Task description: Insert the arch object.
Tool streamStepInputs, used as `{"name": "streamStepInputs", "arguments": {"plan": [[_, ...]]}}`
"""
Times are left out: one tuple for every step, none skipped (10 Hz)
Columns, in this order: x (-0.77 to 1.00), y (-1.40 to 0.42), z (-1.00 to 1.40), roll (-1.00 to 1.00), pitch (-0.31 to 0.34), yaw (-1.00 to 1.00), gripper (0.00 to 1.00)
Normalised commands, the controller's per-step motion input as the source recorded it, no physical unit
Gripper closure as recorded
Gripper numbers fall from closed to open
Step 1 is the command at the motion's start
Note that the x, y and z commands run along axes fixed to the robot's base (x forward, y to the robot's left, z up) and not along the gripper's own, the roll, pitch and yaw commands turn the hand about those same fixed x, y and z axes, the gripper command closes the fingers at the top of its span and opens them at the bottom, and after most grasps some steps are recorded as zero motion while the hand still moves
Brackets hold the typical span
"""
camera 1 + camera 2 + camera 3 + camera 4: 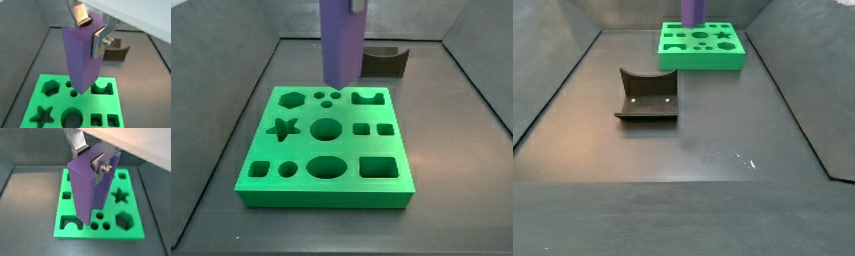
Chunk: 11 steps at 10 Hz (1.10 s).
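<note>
My gripper is shut on the top of a tall purple bar with a rounded notch along one side, the arch object. It shows the same way in the facing wrist view, with the gripper on the bar. The bar hangs upright over the green board. Its lower end is just above the board's far part, close beside the arch-shaped hole, which both wrist views also show. In one side view a fingertip also shows on the bar at the top edge; in the other only the bar shows; the fingers are cut off.
The dark fixture, a bracket with a curved top on a base plate, stands on the grey floor away from the board; it also shows behind the board. Sloped grey walls close in the floor.
</note>
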Motion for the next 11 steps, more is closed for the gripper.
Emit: {"name": "streamStepInputs", "arguments": {"plan": [[0.32, 0.17, -0.29, 0.00, 0.000, -0.86, 1.00], [0.34, 0.17, -0.24, 0.00, -0.010, -0.86, 1.00], [0.34, 0.17, -0.22, 0.00, -0.017, -0.86, 1.00], [0.28, 0.10, -0.30, 0.02, 0.000, -0.90, 1.00], [0.19, 0.05, -0.32, 0.04, -0.010, -0.97, 1.00], [0.12, 0.03, -0.29, 0.02, -0.024, -1.00, 1.00], [0.17, 0.02, -0.07, 0.00, -0.001, -0.97, 1.00], [0.25, 0.01, -0.03, -0.02, 0.000, -0.90, 1.00], [0.19, 0.00, -0.06, 0.00, 0.000, -0.92, 1.00], [0.04, -0.04, -0.07, 0.00, 0.000, -0.97, 1.00], [0.05, -0.14, -0.13, 0.00, 0.000, -0.93, 1.00]]}}
